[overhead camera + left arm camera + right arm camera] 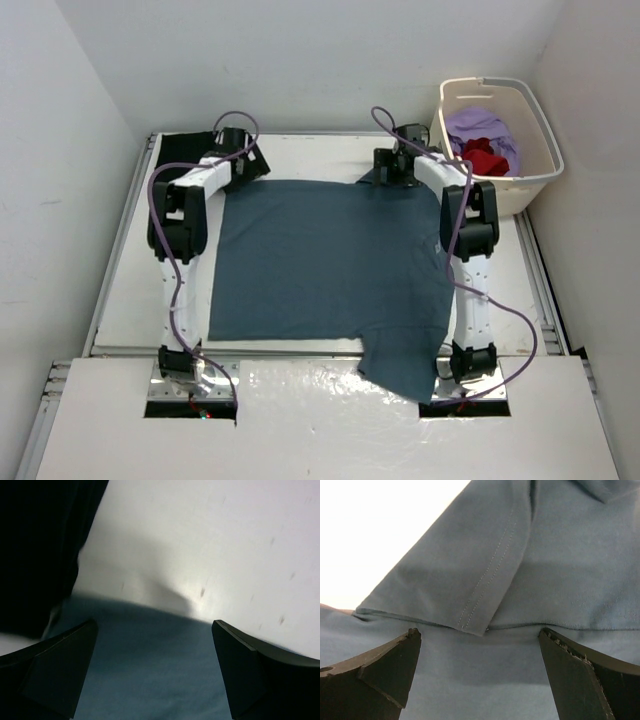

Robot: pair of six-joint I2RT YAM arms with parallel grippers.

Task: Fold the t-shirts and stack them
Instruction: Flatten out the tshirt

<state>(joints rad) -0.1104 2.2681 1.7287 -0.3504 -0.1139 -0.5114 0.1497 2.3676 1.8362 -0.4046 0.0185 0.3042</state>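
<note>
A dark teal t-shirt (320, 255) lies spread flat over the white table (130, 300), with one sleeve hanging over the near edge. My left gripper (243, 165) is open over the shirt's far left corner; in the left wrist view the jaws stand wide apart above the shirt's edge (150, 665). My right gripper (392, 170) is open over the far right corner; in the right wrist view the jaws straddle the cloth just below a folded-over sleeve (485, 575) with a stitched hem. A black garment (185, 148) lies at the far left corner, also dark in the left wrist view (35, 550).
A cream laundry basket (520, 180) at the far right holds purple (480, 125) and red (485, 158) clothes. White walls close in the table on three sides. A grey rail runs along each table side.
</note>
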